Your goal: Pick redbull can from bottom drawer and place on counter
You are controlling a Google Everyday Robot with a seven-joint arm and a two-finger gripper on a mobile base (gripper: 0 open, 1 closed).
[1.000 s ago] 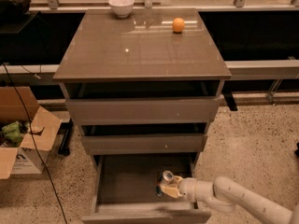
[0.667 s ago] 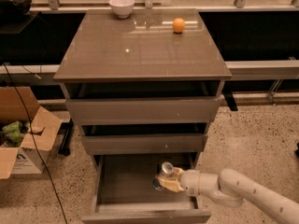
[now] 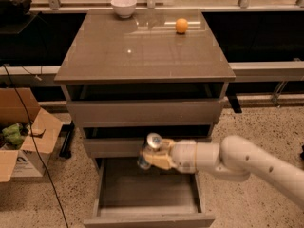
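My gripper [image 3: 151,155] is shut on the redbull can [image 3: 149,147], which shows a shiny silver top and a blue lower body. I hold it in the air above the open bottom drawer [image 3: 147,194], level with the middle drawer's front. My white arm [image 3: 237,161] comes in from the lower right. The glossy grey-brown counter [image 3: 142,51] lies well above the can. The drawer's inside looks bare.
A white bowl [image 3: 123,6] stands at the counter's back left and an orange fruit [image 3: 181,25] at its back right. An open cardboard box [image 3: 21,132] sits on the floor to the left. A black cable [image 3: 28,141] hangs beside the cabinet.
My gripper has risen with the can from inside the bottom drawer and moved left, up to the height of the middle drawer's front.
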